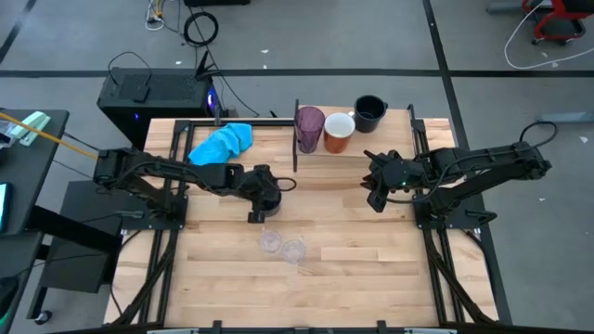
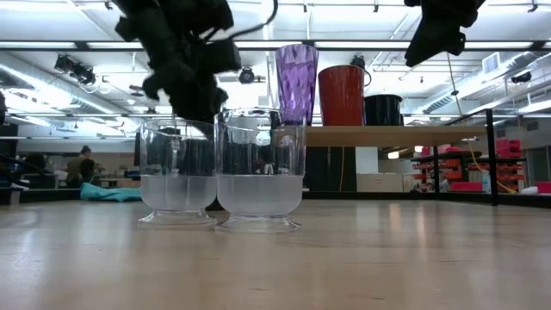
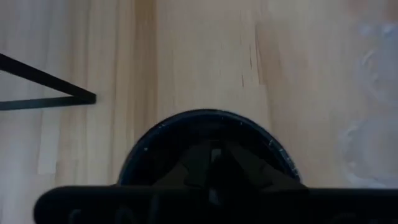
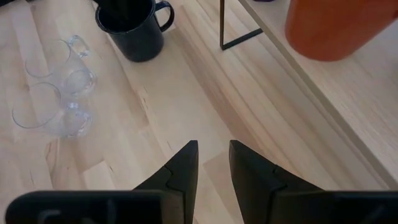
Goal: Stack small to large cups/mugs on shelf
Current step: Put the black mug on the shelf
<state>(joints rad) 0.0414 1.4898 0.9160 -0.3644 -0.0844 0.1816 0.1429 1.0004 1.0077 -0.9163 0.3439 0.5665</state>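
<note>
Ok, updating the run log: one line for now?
left gripper at navy mug on tabletop | right gripper open, empty | two clear glasses on tabletop | purple tumbler, orange mug, second navy mug on shelf

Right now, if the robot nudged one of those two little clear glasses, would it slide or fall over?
The clear glasses look thick-based, so one would probably slide rather than tip. They stand touching, so its neighbour would likely shift too. Smooth walls could be slippery.
</note>
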